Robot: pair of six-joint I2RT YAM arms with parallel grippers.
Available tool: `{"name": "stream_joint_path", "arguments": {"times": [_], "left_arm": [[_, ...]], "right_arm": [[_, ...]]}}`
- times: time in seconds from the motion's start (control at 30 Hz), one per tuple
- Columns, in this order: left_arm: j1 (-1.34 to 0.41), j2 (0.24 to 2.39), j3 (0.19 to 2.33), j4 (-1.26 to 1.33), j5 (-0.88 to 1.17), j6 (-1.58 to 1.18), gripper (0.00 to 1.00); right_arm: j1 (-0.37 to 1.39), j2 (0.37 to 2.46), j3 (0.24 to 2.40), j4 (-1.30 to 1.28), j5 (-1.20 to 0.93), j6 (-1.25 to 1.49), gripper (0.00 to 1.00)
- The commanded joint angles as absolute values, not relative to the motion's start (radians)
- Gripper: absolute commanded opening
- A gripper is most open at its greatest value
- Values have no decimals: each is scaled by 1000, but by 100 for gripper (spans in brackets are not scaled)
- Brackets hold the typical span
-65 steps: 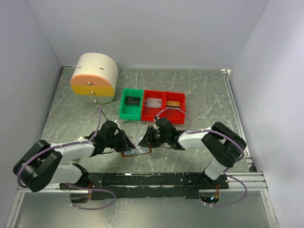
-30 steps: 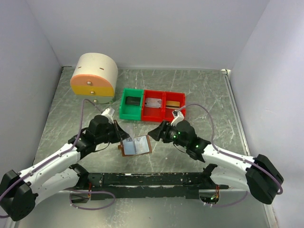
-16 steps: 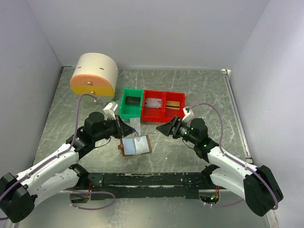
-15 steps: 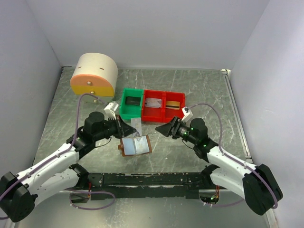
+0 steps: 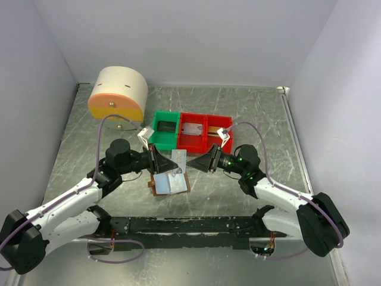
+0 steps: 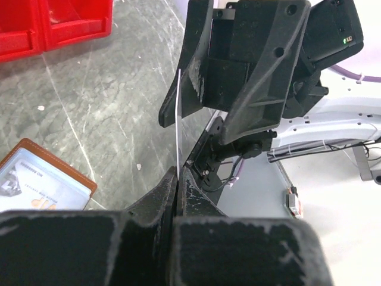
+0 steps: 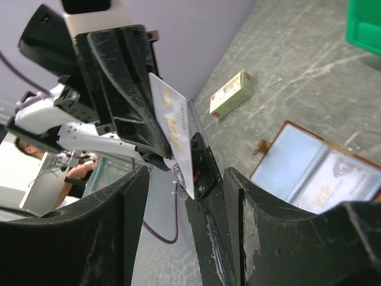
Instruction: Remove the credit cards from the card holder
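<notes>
Currently the left gripper (image 5: 157,162) is pinching a white card (image 5: 177,159) on edge, just above the open card holder (image 5: 170,184) lying at lower centre of the overhead view. The right gripper (image 5: 200,164) is waiting with jaws apart and should be closing squarely over the card's free edge before the left one lets go.

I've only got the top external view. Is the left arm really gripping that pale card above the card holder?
Observer: Yes. The left wrist view shows the left gripper, jaws shut on one end of a thin white card.
Operator: Has the right side got it yet?
Observer: No. The right wrist view shows the right gripper with jaws open either side of the card's corner, not clamped.
Operator: Anything left in the card holder?
Observer: A card printed VIP lies in one panel of the open card holder.
</notes>
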State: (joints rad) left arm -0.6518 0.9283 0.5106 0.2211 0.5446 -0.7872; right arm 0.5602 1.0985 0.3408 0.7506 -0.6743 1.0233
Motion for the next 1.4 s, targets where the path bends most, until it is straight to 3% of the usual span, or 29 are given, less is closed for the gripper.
{"name": "stream_joint_path", "arguments": {"times": [0.0,0.17,0.33,0.53,0.83,1.03,1.13,1.27,1.37], "left_arm": [[-656,934,542,285,616,-797,7],[-657,933,560,290,639,-799,7],[-657,941,572,307,670,-804,7],[-657,947,562,370,702,-839,7],[-656,943,564,371,726,-832,7],[-656,961,564,395,748,-846,7],[-656,955,580,327,729,-815,15],[-656,932,603,195,671,-752,32],[-655,920,620,136,644,-726,35]], "right_arm": [[573,1130,353,963,-746,1110,52],[590,1168,357,1042,-759,1150,46],[623,1150,391,934,-743,1087,44],[631,1182,388,1071,-777,1158,32],[632,1161,414,1059,-767,1156,18],[632,1144,425,1045,-761,1161,0],[632,1120,423,1010,-738,1146,0],[633,1097,433,954,-717,1119,0],[632,1093,440,922,-711,1105,0]]}}
